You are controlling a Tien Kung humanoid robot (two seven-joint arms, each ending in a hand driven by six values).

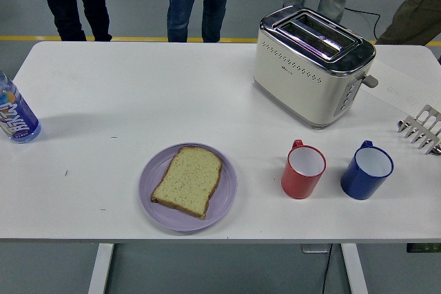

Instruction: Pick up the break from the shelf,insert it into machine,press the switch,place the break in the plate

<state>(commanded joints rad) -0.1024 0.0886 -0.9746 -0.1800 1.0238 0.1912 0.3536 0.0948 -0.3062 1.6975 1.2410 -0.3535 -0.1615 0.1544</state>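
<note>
A slice of bread (pixel 188 180) lies flat on a lilac plate (pixel 154 201) near the table's front edge, left of centre. The cream and chrome toaster (pixel 310 65) stands at the back right with both slots empty and its lever (pixel 371 81) on the right end. A metal rack (pixel 422 129) pokes in at the right edge and holds no bread that I can see. Neither robot hand appears in the head view.
A red mug (pixel 304 169) and a blue mug (pixel 367 170) stand in front of the toaster. A plastic bottle (pixel 15 116) sits at the left edge. Several people stand behind the table's far side.
</note>
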